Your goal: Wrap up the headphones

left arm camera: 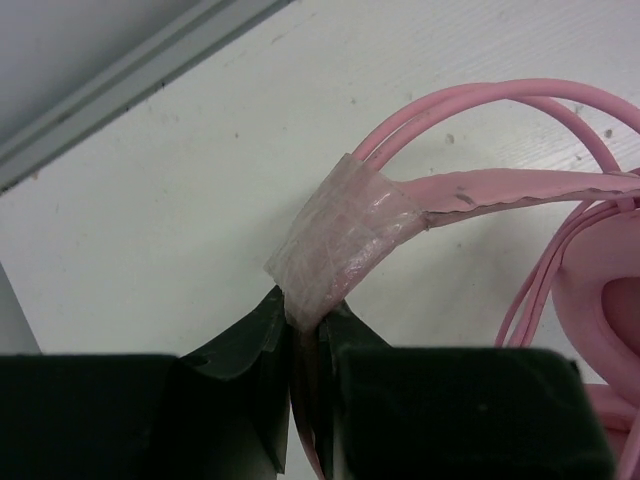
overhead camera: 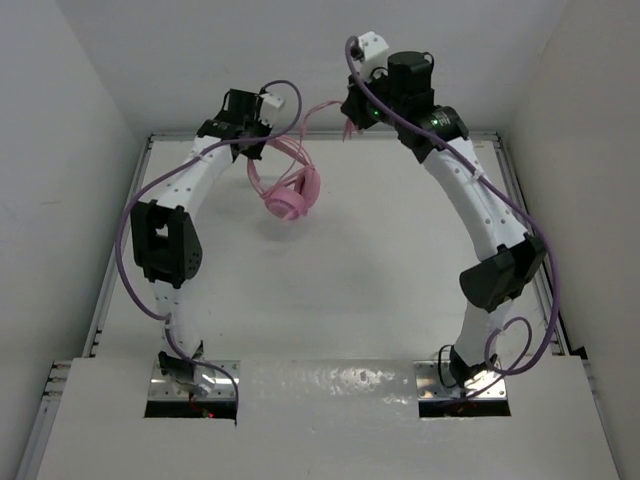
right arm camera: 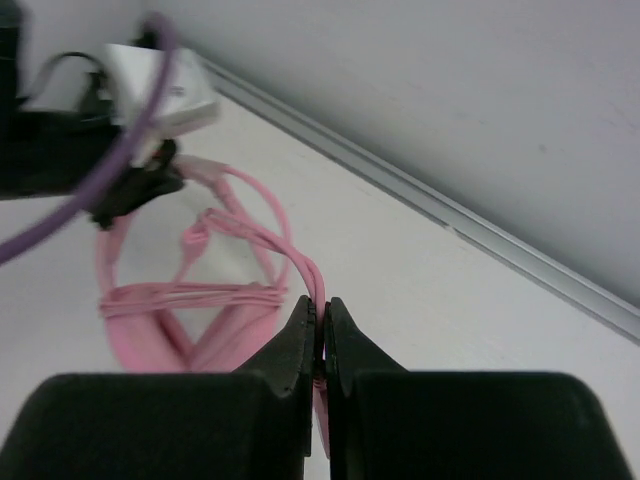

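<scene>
The pink headphones (overhead camera: 290, 195) hang above the far part of the table, held up between both arms. My left gripper (overhead camera: 255, 142) is shut on the thin double headband, at a spot wrapped in clear tape (left arm camera: 345, 240); its jaws (left arm camera: 305, 318) are closed on that spot, and an ear cup (left arm camera: 600, 310) shows at the right. My right gripper (overhead camera: 348, 122) is shut on the thin pink cord (overhead camera: 318, 107). In the right wrist view its jaws (right arm camera: 322, 305) pinch cord strands (right arm camera: 300, 265), and several strands (right arm camera: 190, 295) cross the headphones (right arm camera: 150, 340).
A grey rail (overhead camera: 330, 135) runs along the table's far edge below the white back wall. White side walls stand left and right. Purple arm cables (overhead camera: 285, 90) loop near both wrists. My left gripper's body (right arm camera: 130, 190) shows at the top left of the right wrist view.
</scene>
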Controlling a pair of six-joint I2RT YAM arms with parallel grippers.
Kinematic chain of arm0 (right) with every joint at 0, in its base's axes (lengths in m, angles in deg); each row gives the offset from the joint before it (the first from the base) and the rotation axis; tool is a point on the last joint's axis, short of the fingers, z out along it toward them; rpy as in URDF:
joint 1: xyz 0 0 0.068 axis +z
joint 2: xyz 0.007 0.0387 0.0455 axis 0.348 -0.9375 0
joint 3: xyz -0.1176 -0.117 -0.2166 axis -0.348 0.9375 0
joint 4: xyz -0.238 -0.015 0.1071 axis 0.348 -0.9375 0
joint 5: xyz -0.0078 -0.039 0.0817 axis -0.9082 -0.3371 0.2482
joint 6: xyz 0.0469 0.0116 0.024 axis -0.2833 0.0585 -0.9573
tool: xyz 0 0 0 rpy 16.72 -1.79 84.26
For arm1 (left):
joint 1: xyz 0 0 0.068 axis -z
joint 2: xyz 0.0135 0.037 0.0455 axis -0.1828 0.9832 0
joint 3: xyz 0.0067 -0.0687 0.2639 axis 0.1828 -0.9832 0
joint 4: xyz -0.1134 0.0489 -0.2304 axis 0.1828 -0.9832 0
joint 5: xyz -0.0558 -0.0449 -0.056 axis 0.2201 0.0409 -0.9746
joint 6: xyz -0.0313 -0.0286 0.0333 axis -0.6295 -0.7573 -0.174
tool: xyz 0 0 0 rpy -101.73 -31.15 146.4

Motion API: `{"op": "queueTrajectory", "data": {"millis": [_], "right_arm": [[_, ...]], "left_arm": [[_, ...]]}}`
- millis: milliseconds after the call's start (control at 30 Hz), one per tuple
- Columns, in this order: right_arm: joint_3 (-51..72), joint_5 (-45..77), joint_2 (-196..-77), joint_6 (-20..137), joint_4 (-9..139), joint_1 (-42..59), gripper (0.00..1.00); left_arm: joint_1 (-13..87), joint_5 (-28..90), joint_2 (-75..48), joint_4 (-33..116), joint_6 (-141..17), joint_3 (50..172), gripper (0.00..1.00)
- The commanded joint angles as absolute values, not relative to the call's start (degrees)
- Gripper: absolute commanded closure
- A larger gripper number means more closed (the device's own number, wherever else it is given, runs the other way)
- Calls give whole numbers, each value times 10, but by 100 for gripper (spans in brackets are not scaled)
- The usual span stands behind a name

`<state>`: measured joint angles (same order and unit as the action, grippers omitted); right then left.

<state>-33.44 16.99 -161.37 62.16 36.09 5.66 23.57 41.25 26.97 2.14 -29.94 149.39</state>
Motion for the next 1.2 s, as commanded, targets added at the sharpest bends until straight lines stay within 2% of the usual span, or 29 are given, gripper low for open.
{"op": "queueTrajectory", "data": {"millis": [0, 200, 433, 600, 633, 700, 800, 1000, 1133, 1167], "right_arm": [[-330, 126, -1608, 596, 376, 11, 100], [-287, 116, -1607, 587, 397, -79, 100], [-181, 150, -1607, 576, 446, -100, 100], [-29, 234, -1575, 461, 614, -96, 100], [-3, 275, -1569, 407, 692, -89, 100], [67, 304, -1550, 352, 762, -74, 100], [108, 318, -1533, 346, 813, -30, 100], [132, 376, -1530, 344, 810, -4, 78], [139, 368, -1490, 394, 721, -15, 56], [142, 362, -1480, 403, 684, -25, 54]], "left_arm": [[249, 393, 203, 22, -261, 1537, 100], [254, 309, 196, -54, -253, 1582, 100], [251, 101, 191, -141, -324, 1688, 100], [247, -13, 181, -119, -433, 1713, 100], [245, -27, 180, -98, -447, 1711, 100], [242, -38, 178, -74, -494, 1704, 100], [242, -13, 182, -39, -536, 1684, 100], [242, -30, 198, -13, -571, 1649, 100], [229, -24, 199, -13, -586, 1625, 100], [223, -26, 200, -9, -596, 1618, 100]]}}
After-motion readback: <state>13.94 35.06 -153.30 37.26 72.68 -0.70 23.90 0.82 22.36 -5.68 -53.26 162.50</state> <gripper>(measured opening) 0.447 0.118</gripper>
